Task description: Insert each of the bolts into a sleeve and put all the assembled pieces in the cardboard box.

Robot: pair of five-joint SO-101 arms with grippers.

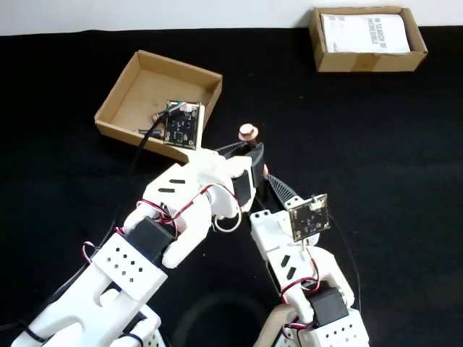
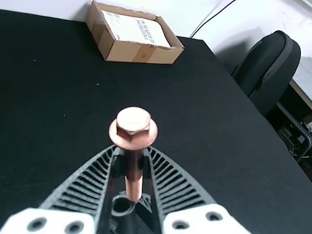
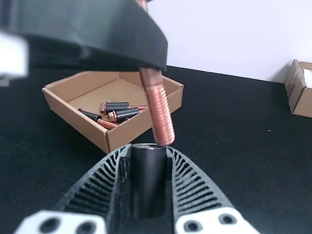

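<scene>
Black worktop (image 1: 376, 181), left hand (image 2: 131, 152) clamped on bolt (image 2: 132, 130), tip at mouth of sleeve (image 3: 147, 183) gripped by right hand (image 3: 147, 150), cardboard box (image 1: 114, 129) far left.

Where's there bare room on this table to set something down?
Bare table between the cardboard box and the paper-filled box, and right of the right arm. Crowded at centre: left tool holds a bolt at the right tool's sleeve.

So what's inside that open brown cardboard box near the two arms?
A few copper bolts already pushed into black sleeves lie on the floor of the brown cardboard box. Its near wall hides the floor just behind it, so more could lie there unseen.
</scene>
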